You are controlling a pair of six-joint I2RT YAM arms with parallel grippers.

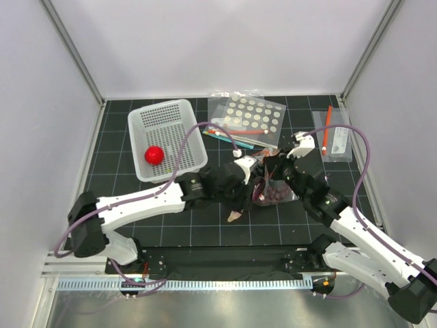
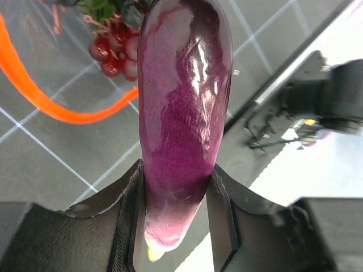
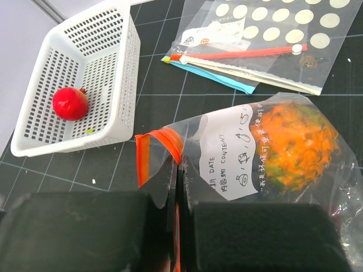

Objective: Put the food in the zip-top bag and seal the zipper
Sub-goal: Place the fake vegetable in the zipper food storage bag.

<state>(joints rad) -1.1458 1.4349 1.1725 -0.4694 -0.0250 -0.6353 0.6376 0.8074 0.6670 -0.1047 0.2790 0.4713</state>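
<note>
Clamped between the fingers of the left gripper (image 2: pixel 177 218): a glossy purple eggplant (image 2: pixel 181 107), long and smooth, pale at the pinched end, rounded end pointing away. Past that far end, a dark red grape bunch (image 2: pixel 116 54) with green leaves, just beyond the curving red-orange zipper (image 2: pixel 57 107). Pinched in the right gripper (image 3: pixel 177 221): one end of that zipper, the strip folding up just above the fingers. Spread ahead of this gripper, the zip-top bag (image 3: pixel 227 164), clear, crinkly, with a white written panel, mouth open. Inside it, ahead and to the right, a knobbly orange pineapple (image 3: pixel 295 147). Far ahead and left, well apart, a round red fruit (image 3: pixel 70 103) in a white basket (image 3: pixel 122 79).
</note>
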